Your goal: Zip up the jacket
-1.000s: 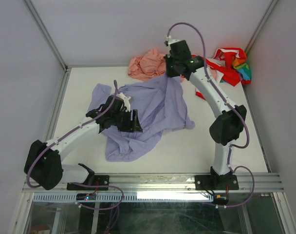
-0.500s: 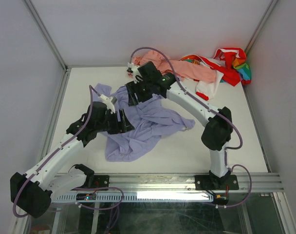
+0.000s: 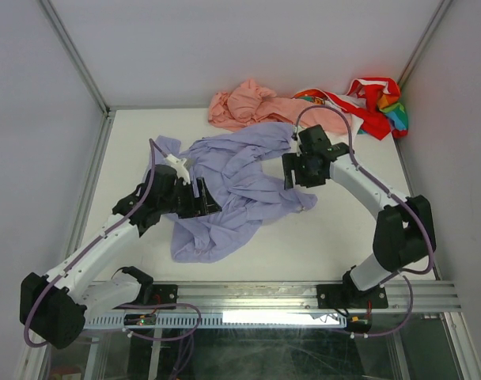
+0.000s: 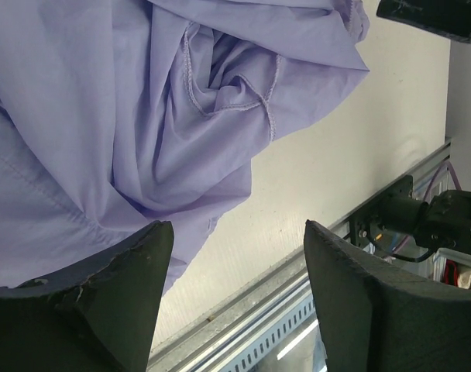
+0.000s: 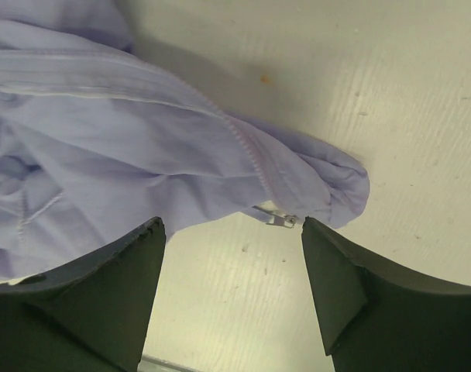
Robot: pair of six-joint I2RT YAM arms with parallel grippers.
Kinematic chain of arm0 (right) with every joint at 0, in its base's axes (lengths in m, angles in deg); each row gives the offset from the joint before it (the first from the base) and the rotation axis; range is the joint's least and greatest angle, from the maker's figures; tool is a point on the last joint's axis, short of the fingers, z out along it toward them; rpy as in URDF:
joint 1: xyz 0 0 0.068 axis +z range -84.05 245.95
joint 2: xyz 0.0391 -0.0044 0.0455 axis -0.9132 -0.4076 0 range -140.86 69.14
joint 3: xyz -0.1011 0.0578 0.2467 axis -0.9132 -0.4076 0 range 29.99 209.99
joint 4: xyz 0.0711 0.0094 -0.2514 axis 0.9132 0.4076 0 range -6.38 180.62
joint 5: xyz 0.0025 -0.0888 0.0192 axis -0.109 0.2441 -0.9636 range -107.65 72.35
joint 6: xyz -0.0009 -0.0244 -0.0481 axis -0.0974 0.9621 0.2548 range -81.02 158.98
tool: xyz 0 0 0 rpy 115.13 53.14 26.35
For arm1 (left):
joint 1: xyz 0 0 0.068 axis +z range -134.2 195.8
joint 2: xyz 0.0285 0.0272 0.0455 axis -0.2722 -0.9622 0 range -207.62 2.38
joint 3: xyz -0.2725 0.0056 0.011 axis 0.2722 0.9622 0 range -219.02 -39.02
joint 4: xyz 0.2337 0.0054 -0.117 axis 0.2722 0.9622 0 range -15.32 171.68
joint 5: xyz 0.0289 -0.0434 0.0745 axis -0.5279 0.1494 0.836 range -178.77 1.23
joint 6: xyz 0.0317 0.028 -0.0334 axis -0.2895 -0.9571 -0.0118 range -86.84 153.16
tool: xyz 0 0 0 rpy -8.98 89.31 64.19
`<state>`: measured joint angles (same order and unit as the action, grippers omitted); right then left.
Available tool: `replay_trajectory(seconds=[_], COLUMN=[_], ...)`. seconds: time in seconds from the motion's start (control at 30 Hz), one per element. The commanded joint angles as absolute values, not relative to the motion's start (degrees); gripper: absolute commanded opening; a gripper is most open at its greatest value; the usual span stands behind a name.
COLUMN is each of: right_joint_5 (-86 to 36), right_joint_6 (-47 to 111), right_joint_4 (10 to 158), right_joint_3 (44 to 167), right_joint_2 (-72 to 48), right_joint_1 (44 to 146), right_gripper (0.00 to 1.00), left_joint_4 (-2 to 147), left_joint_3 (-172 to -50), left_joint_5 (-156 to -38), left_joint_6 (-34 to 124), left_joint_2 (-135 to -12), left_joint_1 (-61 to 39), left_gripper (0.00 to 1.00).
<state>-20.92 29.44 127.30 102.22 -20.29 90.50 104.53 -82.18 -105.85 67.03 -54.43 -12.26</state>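
Left hand (image 4: 235,231) and right hand (image 5: 232,225) spread wide over the crumpled jacket (image 3: 232,186).
The lavender jacket lies bunched in the middle of the worktop (image 3: 343,233). The left hand is over its left part, fingers well apart and gripping nothing. The right hand, also spread and empty, is over the jacket's right edge, where a small metal zipper pull (image 5: 280,220) pokes from a folded corner. A salmon-pink garment (image 3: 244,103) and a multicoloured garment (image 3: 375,103) lie along the far edge.

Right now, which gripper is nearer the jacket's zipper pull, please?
Right. The right gripper hovers over the zipper pull; the left gripper is across the jacket, over its other side.
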Motion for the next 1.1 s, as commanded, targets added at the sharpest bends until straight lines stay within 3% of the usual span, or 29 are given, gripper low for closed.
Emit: replay_trajectory(seconds=[0.0,0.2,0.33,0.4,0.5,0.57,0.87,1.07], right_joint_5=[-21.57,-20.49,-19.32,-18.96,-19.79,-19.79,-13.89,-29.99], right_joint_6=[29.51,29.75,30.65,31.16,31.91,32.58,28.93,22.30], right_joint_4=[117.40,111.77,110.25,110.13,113.50,116.01,135.60,131.99], right_joint_3=[98.11,97.90,99.08,99.56,101.24,101.50,106.53,103.64], right_joint_2=[-20.79,-26.79,-30.48,-32.18,-31.93,-29.45,-21.78,-20.74], right_joint_1=[88.63,87.90,87.85,87.89,88.41,89.82,106.44,120.32], right_gripper=[0.74,0.66,0.55,0.41,0.09,0.00,0.00,0.09], left_joint_4=[100.41,100.09,100.07,100.10,100.17,100.17,100.71,101.13], left_joint_3=[-82.05,-82.53,-82.54,-82.48,-82.35,-82.27,-82.71,-84.72], left_joint_5=[-108.02,-108.16,-108.11,-107.82,-107.31,-107.02,-105.12,-105.21], left_joint_6=[67.08,66.45,66.36,66.22,66.20,66.09,65.33,63.34], left_joint_2=[-56.77,-58.60,-58.70,-58.62,-58.38,-58.26,-59.06,-61.43], left_joint_1=[-12.07,-12.07,-12.04,-12.06,-12.05,-12.07,-11.75,-8.48], left_gripper=[0.70,0.70,0.70,0.70,0.70,0.70,0.70,0.70])
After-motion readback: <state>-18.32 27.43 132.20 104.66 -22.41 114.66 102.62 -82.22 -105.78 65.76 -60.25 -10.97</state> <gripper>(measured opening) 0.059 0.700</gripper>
